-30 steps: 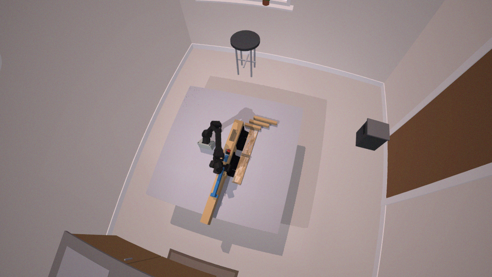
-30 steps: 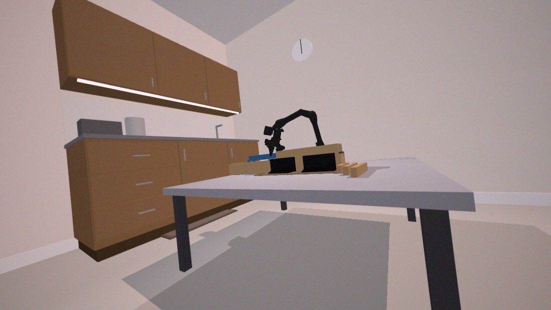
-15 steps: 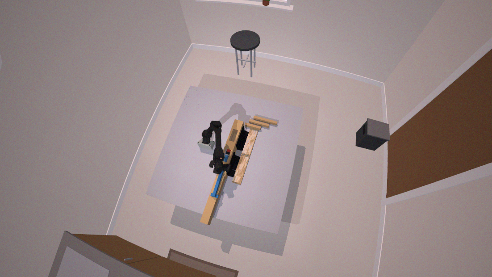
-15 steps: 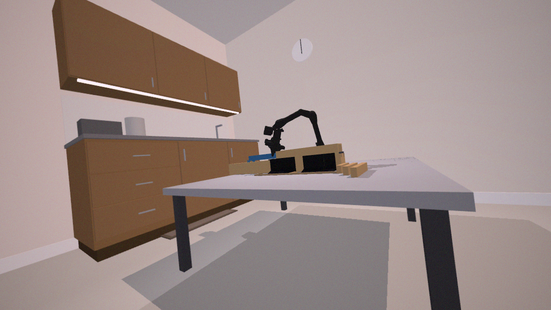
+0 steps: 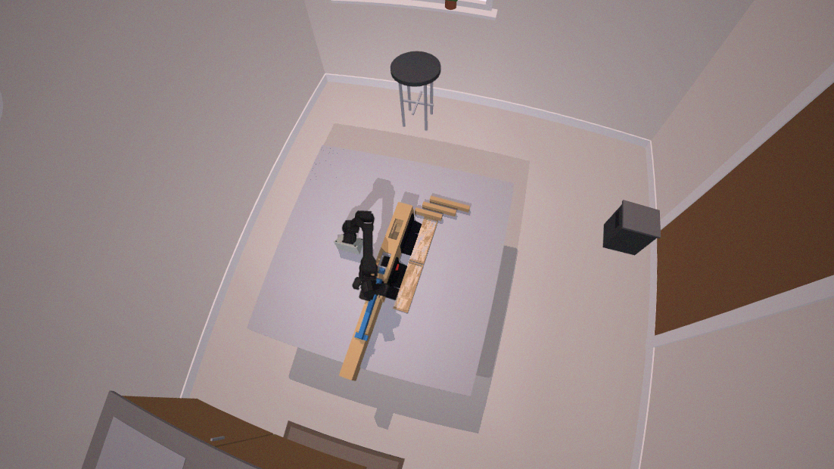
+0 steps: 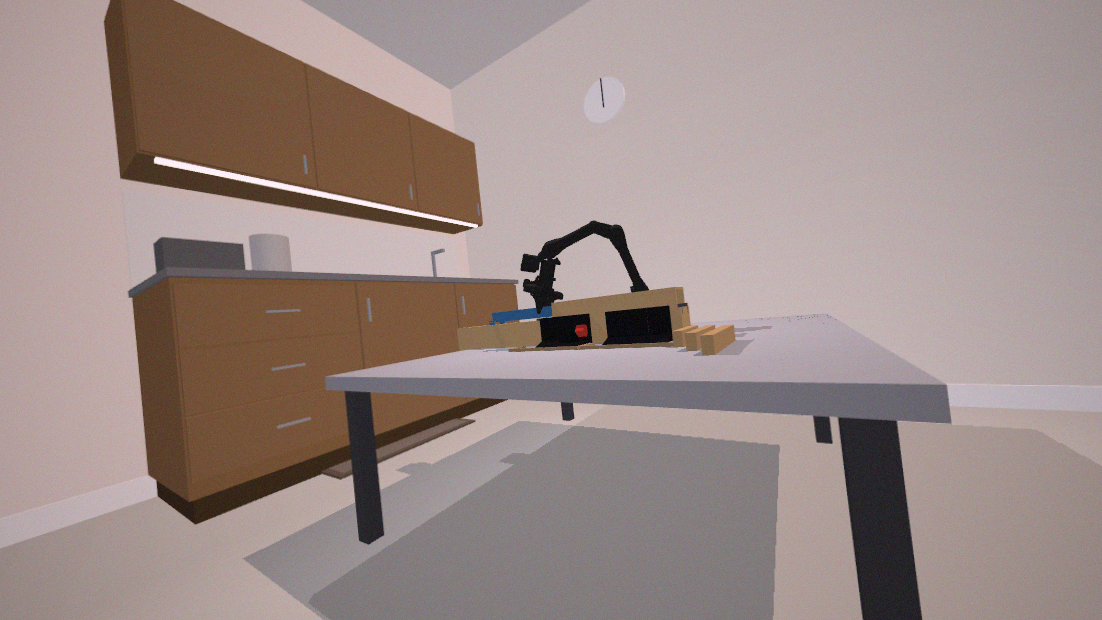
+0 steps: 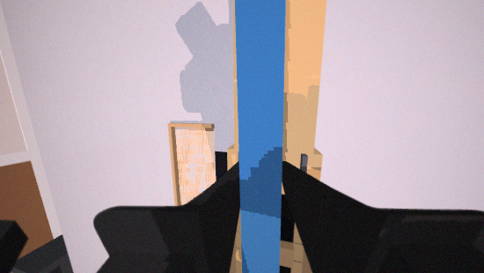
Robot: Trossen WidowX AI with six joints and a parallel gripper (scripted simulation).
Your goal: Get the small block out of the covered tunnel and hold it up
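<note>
Claw: the claw (image 5: pixel 378 284) (image 6: pixel 540 307) (image 7: pixel 261 166) is clamped on the blue bar (image 5: pixel 366 316) (image 6: pixel 520 314) (image 7: pixel 260 88), its black, tapering fingers against the two long sides.
Handle: the bar is flat-topped, straight and smooth, with a wider crosspiece at its outer end.
Block: the small red block (image 5: pixel 397 267) (image 6: pixel 581 330) shows in the dark side opening nearer the claw, within the tunnel's outline in the exterior view; whether it touches the cage cannot be told.
Tunnel: the long tan box (image 5: pixel 403 213) (image 6: pixel 639 298) (image 7: pixel 318 159) has square edges, a cut-out in its top and two black rectangular side openings.
Rail: a lower tan beam (image 5: pixel 350 361) (image 6: pixel 499 336) (image 7: pixel 304 53) runs out under the bar, its end reaching past the bench edge in the top view.
Panels: two pale, streaky wood-grain panels (image 5: pixel 424 240) (image 7: pixel 194 163) lie end to end alongside the openings.
Rods: three tan, square-edged rods (image 5: pixel 440 208) (image 6: pixel 718 339) lie side by side near the tunnel's far end.
Room: the grey bench (image 5: pixel 455 349) (image 6: pixel 631 391) (image 7: pixel 396 88) extends widely beyond the panels; the arm (image 5: pixel 367 239) (image 6: pixel 593 228) arches above, from the side opposite them.
</note>
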